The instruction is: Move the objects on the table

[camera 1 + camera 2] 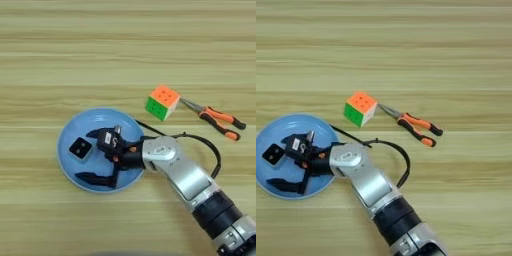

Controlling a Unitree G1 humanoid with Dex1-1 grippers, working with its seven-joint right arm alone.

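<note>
A small black square block with two white dots lies inside the round blue plate, on its left half. My right gripper reaches over the plate from the right, open, its two black fingers spread wide; the block sits near the gap between the fingertips, untouched. One finger lies along the plate's near rim, the other just right of the block. The colour-puzzle cube with orange and green faces rests on the table above the arm. Orange-and-black-handled pliers lie to its right, their nose close to the cube.
A thin black cable loops from the gripper's wrist over the table beside the silver forearm. The light wooden table stretches bare-grained behind the plate and cube.
</note>
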